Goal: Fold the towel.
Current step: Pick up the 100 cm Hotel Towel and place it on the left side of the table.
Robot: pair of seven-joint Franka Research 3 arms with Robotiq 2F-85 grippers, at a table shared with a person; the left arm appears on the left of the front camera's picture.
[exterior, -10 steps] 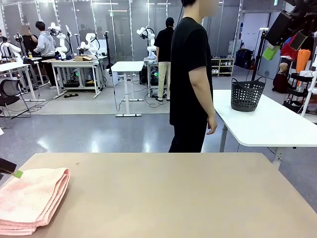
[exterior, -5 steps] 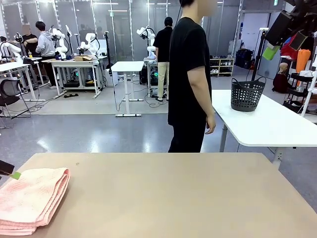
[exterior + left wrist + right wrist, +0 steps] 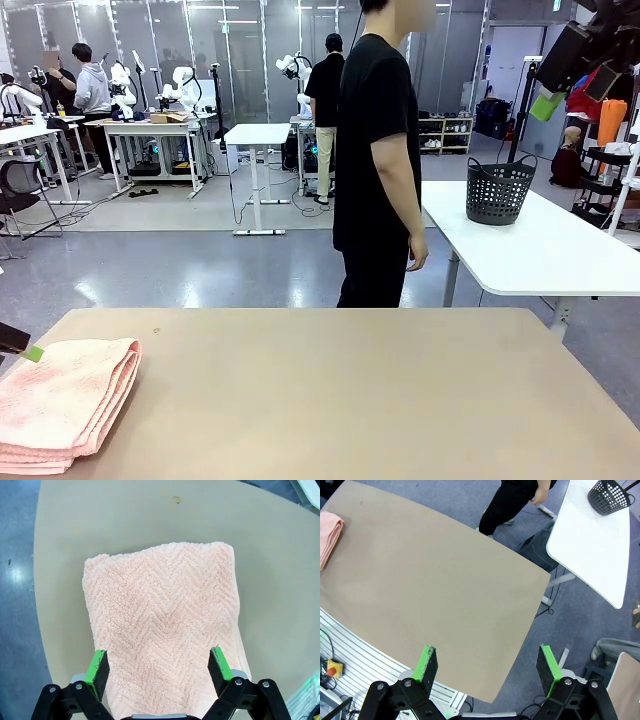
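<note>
Both grippers stand with jaws apart and empty: at your far left the salmon-pink herringbone terry towel point(image 3: 62, 400) lies folded into a thick pad at the tan table's point(image 3: 340, 400) left edge, the left gripper point(image 3: 157, 667) hovering just above it, apparently clear after release. Over to the right, the right gripper point(image 3: 487, 665) hangs high above the table, likely parked, so you can judge the fold finished.
</note>
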